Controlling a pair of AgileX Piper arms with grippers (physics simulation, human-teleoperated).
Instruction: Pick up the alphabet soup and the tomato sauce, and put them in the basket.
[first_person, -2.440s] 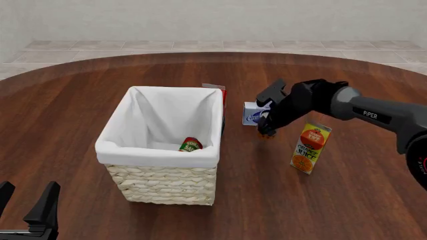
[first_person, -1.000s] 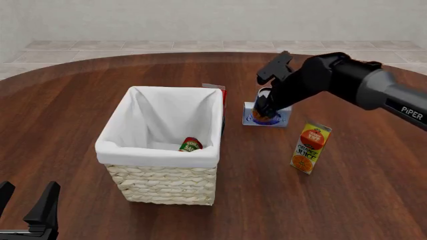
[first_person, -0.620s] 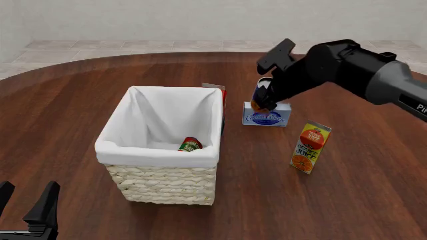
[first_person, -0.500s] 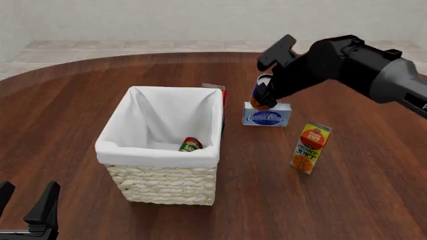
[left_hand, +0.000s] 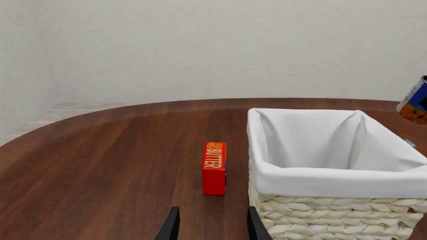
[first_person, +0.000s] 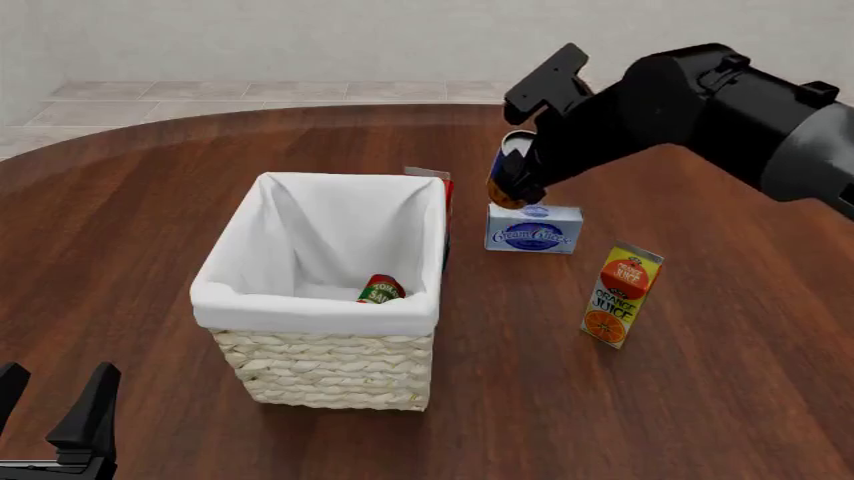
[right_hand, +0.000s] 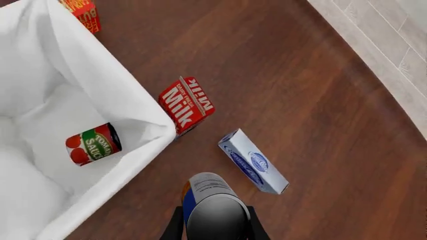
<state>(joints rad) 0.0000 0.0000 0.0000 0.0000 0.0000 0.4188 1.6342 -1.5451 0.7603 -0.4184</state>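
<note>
Right now I'm mid-carry on the second can: my right hand (first_person: 514, 178) is clamped on the alphabet soup (first_person: 509, 172), holding it in the air above the cream cheese box (first_person: 534, 229), off to the right of the basket (first_person: 320, 385) and near its far corner. Tomato sauce (first_person: 380, 289) is already lying on its side on the basket lining, so that half looks done. In the right wrist view the soup (right_hand: 212, 201) sits between my fingers with the basket rim (right_hand: 150, 117) off to one side and the milk carton (right_hand: 187, 104) leaning against the basket's outer wall. Next move as I judge it: translate left until the can is over the open lining, clear of the rim and the milk carton, then lower a bit and release; dropping from this height risks a bounce onto the sauce can. Left hand (left_hand: 210, 231) is idle low at the near edge of the bench, fingers spread and holding nothing, looking at the butter box (left_hand: 214, 167) beside the basket. Versus 2.4 s ago: then the right hand was down at bench level by the cream cheese box; now it's raised well above it and a little closer to the basket. Orange juice carton (first_person: 621, 296) and left hand haven't moved.
</note>
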